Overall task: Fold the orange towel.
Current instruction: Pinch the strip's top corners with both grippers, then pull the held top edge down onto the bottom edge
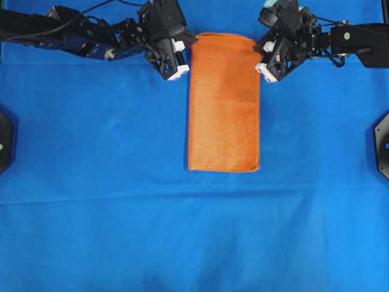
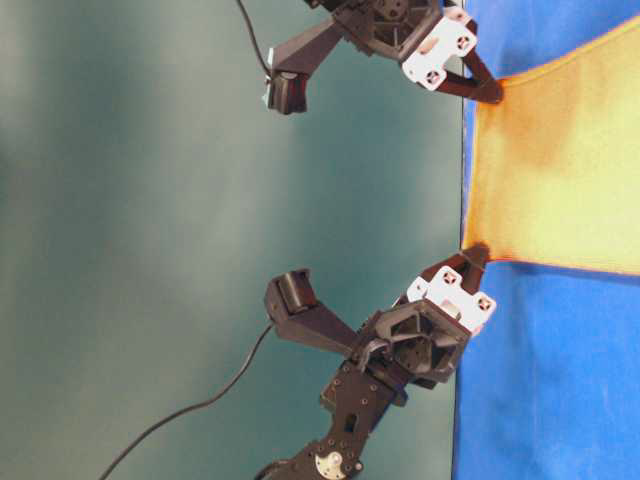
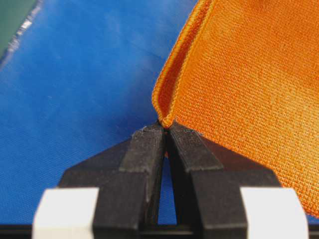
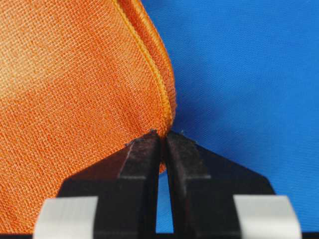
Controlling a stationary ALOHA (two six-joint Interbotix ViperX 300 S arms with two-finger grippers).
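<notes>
While I watch from overhead, L gripper (image 1: pixel 185 53) is pinched on the far-left corner of the orange towel (image 1: pixel 223 103), jaws together w/ the hem between the tips. Towel lies as a long folded strip near the far-edge centre of the blue table cloth (image 1: pixel 91 182). R gripper (image 1: pixel 260 53) is clamped on its far-right corner.
</notes>
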